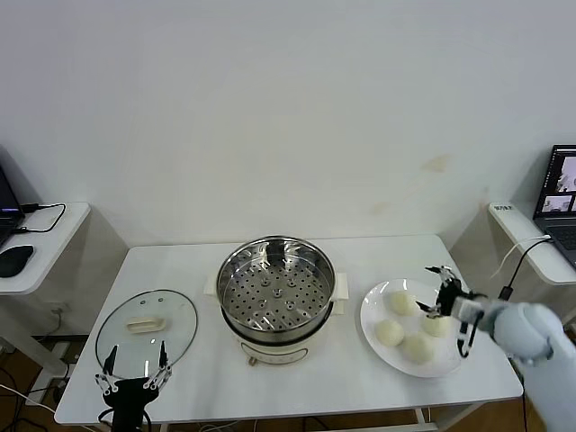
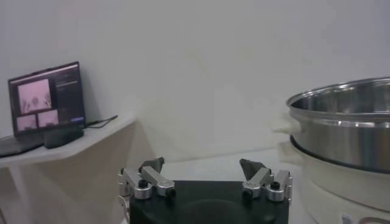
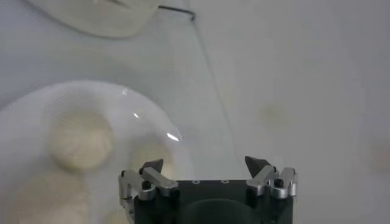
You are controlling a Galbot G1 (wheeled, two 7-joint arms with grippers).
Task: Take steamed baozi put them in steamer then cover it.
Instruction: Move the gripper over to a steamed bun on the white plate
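The steamer (image 1: 274,292), a shiny steel pot with a perforated tray on a white base, stands open at the table's middle; its side shows in the left wrist view (image 2: 347,122). The cover (image 1: 147,328), a glass lid with a cream handle, lies flat to its left. Four baozi (image 1: 401,302) lie on a white plate (image 1: 371,315) at the right. My right gripper (image 1: 427,291) is open and empty just above the plate's right side. The right wrist view shows a baozi (image 3: 79,143) on the plate (image 3: 146,106) beyond the open gripper (image 3: 204,163). My left gripper (image 1: 135,369) is open at the cover's near edge and shows in its own wrist view (image 2: 203,164).
A side table at the left holds a black mouse (image 1: 13,259) and a laptop (image 2: 46,100). Another laptop (image 1: 560,193) sits on a side table at the right, with a cable (image 1: 517,256) hanging beside my right arm. The table's front edge is close to my left gripper.
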